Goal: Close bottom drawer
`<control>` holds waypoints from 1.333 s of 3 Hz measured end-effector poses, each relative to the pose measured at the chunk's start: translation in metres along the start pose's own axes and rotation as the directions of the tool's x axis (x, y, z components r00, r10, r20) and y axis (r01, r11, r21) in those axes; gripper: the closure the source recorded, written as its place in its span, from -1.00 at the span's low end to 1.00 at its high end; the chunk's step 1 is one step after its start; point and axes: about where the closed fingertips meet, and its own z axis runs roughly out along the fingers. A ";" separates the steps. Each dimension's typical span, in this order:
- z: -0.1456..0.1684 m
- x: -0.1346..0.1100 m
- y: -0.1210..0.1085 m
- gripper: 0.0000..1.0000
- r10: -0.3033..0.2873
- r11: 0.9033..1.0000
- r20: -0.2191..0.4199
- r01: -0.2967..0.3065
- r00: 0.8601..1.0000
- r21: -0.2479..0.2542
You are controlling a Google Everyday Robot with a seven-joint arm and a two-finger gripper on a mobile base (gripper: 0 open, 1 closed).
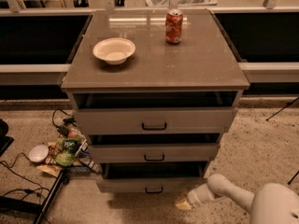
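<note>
The bottom drawer (pixel 152 185) is the lowest of the grey-beige cabinet's (pixel 154 69) three drawers. Its flat front with a small black bar handle (pixel 153 190) stands out only a little past the drawer above. My gripper (pixel 184 202) is at the end of the white arm, low at the bottom right. It sits just in front of and below the drawer front's right end, close to the floor.
The two upper drawers (pixel 154 120) stick out slightly. A white bowl (pixel 114 50) and a red soda can (pixel 174 26) stand on the cabinet top. Snack bags (pixel 65 150), a small white bowl (pixel 38 153) and cables lie on the floor at the left.
</note>
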 end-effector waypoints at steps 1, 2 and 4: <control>0.002 -0.014 -0.026 1.00 -0.041 0.999 0.034 0.041 0.999 -0.006; 0.002 -0.022 -0.056 1.00 -0.058 0.998 0.069 0.058 0.996 0.000; 0.003 -0.026 -0.059 1.00 -0.066 0.998 0.070 0.066 0.995 0.007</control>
